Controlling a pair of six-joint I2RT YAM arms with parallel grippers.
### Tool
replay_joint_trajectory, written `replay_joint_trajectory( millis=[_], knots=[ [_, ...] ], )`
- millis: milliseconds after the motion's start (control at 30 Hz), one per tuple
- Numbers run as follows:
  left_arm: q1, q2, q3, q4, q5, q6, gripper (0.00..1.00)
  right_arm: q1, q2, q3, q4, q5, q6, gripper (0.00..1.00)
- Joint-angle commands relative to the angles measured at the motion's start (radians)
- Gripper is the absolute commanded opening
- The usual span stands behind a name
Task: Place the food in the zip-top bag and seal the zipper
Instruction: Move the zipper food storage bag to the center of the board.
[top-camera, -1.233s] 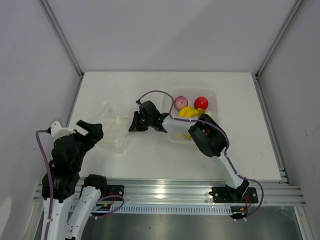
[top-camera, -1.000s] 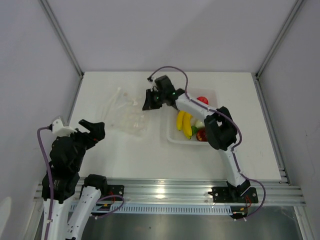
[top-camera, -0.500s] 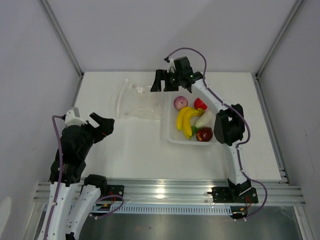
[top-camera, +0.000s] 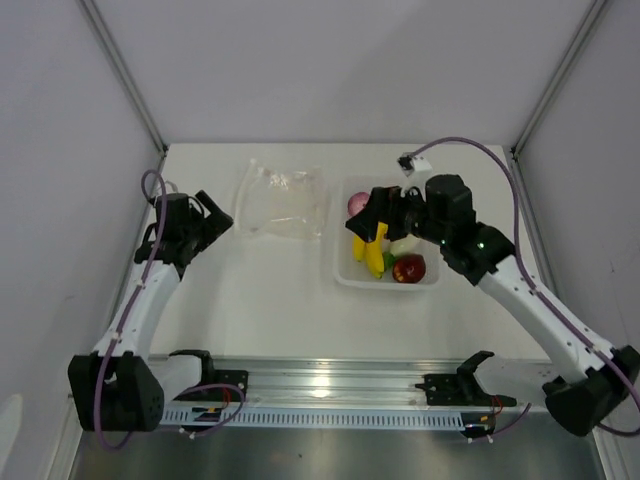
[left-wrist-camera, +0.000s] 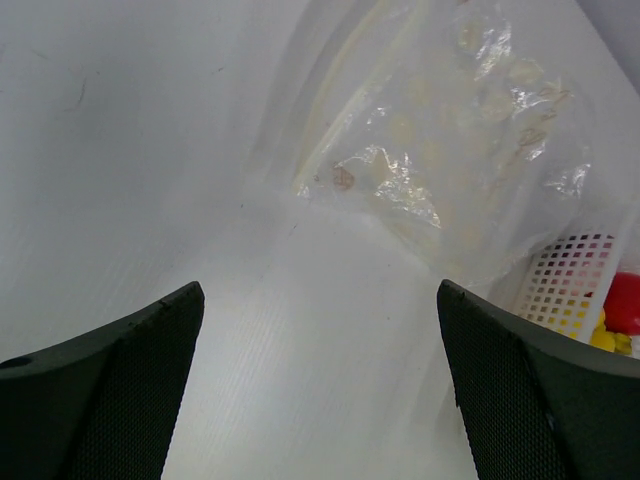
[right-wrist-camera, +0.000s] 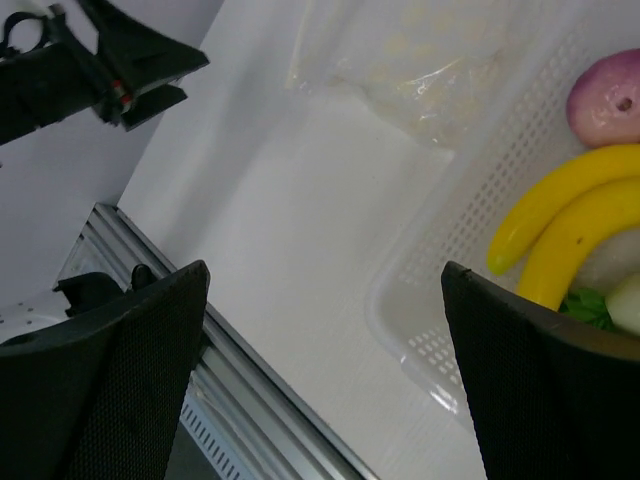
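Swinging back from the zip-top bag (top-camera: 283, 200) to over the tray (top-camera: 375, 285) — holding right fingers (right-wrist-camera: 110, 380) and left fingers (left-wrist-camera: 100, 390) wide, empty — risking bumping the banana bunch (top-camera: 372, 255) away by dropping crooked.

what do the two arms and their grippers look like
The left arm and right arm have slim white links joined by chunky black joint housings, with a purple cable looped along each. The left gripper and right gripper are black. Their fingers are broad and wedge-shaped, with a fine dotted mesh texture. No markings are legible.
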Motion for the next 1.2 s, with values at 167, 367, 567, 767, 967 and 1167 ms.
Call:
replay_joint_trajectory(
  millis=[167, 367, 567, 767, 967, 1167],
  knots=[
    [0.117, 0.253, 0.017, 0.315, 0.239, -0.098, 0.93, 0.002, -0.308, -0.234, -0.098, 0.082, 0.087, 0.99],
    [0.131, 0.433, 0.115, 0.458, 0.328, -0.115, 0.89, 0.008, -0.475, -0.302, -0.184, 0.082, 0.162, 0.99],
    [0.125, 0.636, 0.231, 0.581, 0.412, -0.129, 0.82, 0.008, -0.583, -0.296, -0.266, 0.144, 0.176, 0.99],
    [0.109, 0.771, 0.354, 0.578, 0.457, -0.089, 0.78, 0.01, -0.598, -0.302, -0.294, 0.172, 0.174, 0.99],
    [0.088, 0.818, 0.388, 0.586, 0.541, -0.118, 0.73, 0.008, -0.551, -0.299, -0.262, 0.171, 0.165, 0.99],
    [0.059, 0.838, 0.41, 0.507, 0.544, -0.109, 0.72, 0.008, -0.526, -0.299, -0.219, 0.151, 0.176, 0.99]
  ],
)
